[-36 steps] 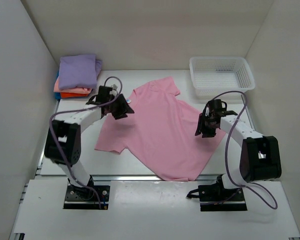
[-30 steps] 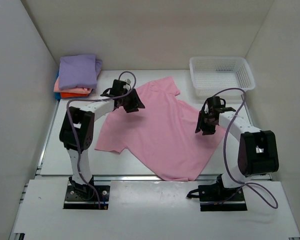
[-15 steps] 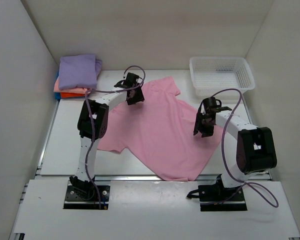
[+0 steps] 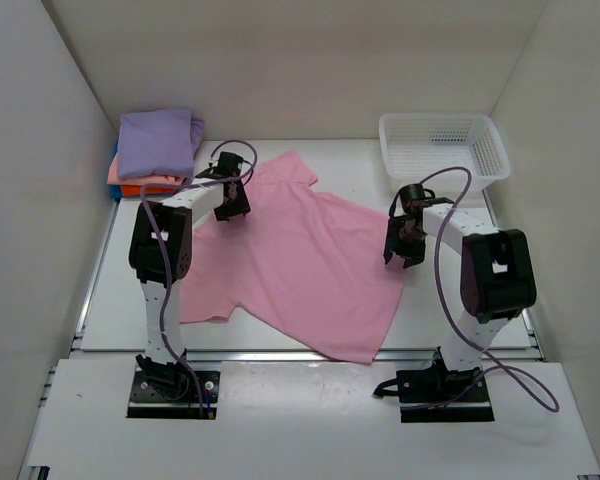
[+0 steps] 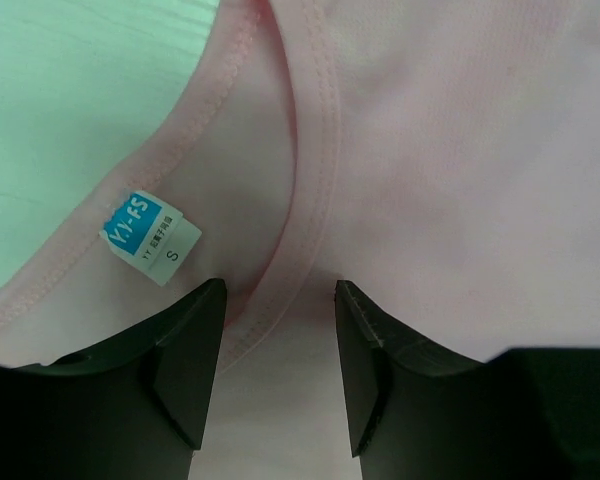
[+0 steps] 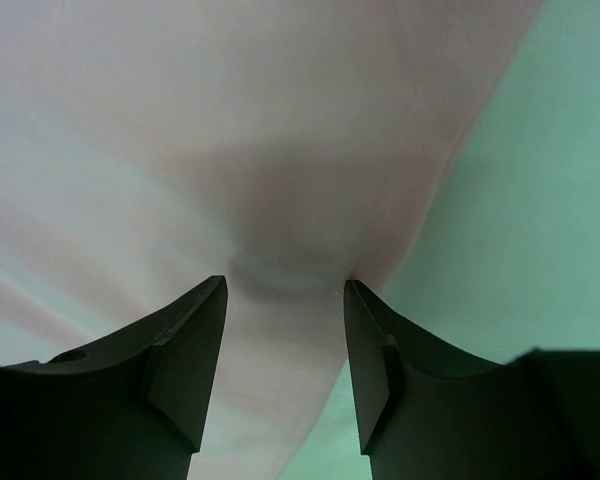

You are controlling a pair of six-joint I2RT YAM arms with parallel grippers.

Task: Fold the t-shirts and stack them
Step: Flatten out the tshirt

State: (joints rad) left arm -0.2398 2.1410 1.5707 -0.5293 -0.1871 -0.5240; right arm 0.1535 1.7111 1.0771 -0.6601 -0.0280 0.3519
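A light pink t-shirt (image 4: 300,265) lies spread on the table, its hem toward the right. My left gripper (image 4: 232,200) sits at its collar. In the left wrist view the fingers (image 5: 185,350) stand on either side of the collar seam, and the left gripper (image 5: 280,300) is part open over that cloth, next to the white and blue neck label (image 5: 150,235). My right gripper (image 4: 398,250) is at the shirt's right edge. In the right wrist view the right gripper (image 6: 285,290) is half open over a puckered fold of pink cloth (image 6: 230,130). Folded shirts, lavender (image 4: 157,142) over salmon (image 4: 128,176) and orange (image 4: 145,189), are stacked at the back left.
A white mesh basket (image 4: 442,150) stands at the back right. White walls close in the table on the left, the back and the right. Bare table (image 4: 460,290) shows to the right of the pink shirt.
My left gripper moved left and drew the collar with it, so the whole pink shirt shifted left. Its right edge now lies at my right gripper, which barely moved.
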